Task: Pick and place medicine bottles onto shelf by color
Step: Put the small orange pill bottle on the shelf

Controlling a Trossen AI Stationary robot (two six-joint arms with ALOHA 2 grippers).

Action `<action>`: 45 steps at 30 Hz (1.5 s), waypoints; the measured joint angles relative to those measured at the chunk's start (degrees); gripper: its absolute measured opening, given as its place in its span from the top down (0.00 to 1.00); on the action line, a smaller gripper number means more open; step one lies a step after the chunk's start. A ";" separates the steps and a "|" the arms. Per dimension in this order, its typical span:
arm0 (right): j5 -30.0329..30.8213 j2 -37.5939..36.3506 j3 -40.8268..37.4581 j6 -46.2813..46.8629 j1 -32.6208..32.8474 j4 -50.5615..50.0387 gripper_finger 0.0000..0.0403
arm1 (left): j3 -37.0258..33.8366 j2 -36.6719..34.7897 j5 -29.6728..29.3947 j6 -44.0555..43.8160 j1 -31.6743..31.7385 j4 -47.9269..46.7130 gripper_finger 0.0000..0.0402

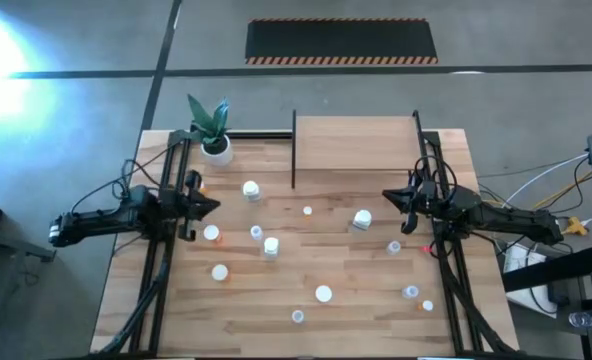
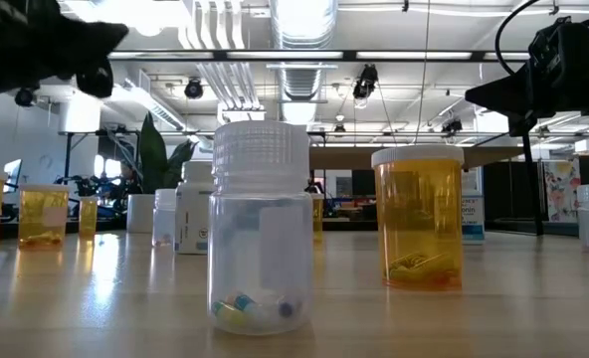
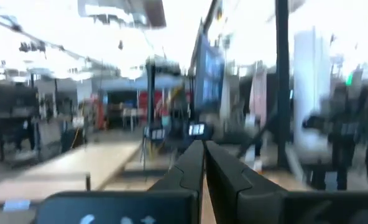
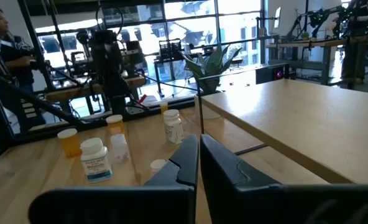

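Fingers (image 4: pixel 193 163) closed, near cylindrical ribbed-cap bottles (image 2: pixel 260 227).

Medicine bottles (image 1: pixel 270 246) lie scattered on the tabletop (image 1: pixel 366 300) (shelf (image 1: pixel 356 145) at its far edge).

L pincer (image 1: pixel 213 205) & R pincer (image 1: pixel 386 197) closed, raised, facing inward.

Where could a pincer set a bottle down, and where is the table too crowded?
The shelf board is bare between its black posts. So is the table strip between the plant pot and the shelf. Scattered medicine bottles crowd the middle and front, between both arms.
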 joint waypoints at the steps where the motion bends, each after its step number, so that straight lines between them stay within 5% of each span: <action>1: 0.01 0.00 0.00 0.00 0.00 0.01 0.98 | -0.01 0.00 0.00 -0.70 0.00 1.77 1.00; 7: 0.00 0.00 0.02 0.00 0.00 0.01 0.98 | -0.01 0.00 -1.47 4.08 0.00 10.67 1.00; 15: 0.01 -0.02 0.02 0.00 0.00 -0.01 0.98 | -0.01 2.01 -17.36 4.60 0.04 9.67 1.00; 24: 0.02 -0.01 0.00 0.00 0.00 0.01 0.98 | 3.99 19.43 -26.65 -3.93 0.04 3.32 0.85; 33: 0.02 -0.01 0.00 0.00 0.00 0.00 0.98 | 11.32 40.50 -24.71 -8.54 0.03 2.34 0.50; 36: 0.02 0.00 0.01 0.00 0.00 -0.01 0.98 | 14.55 45.59 -18.90 -4.18 0.03 3.08 0.41; 39: 0.04 0.00 0.01 0.00 0.00 0.03 0.98 | 18.07 51.56 -15.10 0.98 -1.25 2.71 0.35; 45: 0.02 0.00 0.00 0.00 0.00 0.01 0.98 | 28.73 64.00 -16.49 1.90 -3.25 2.84 0.33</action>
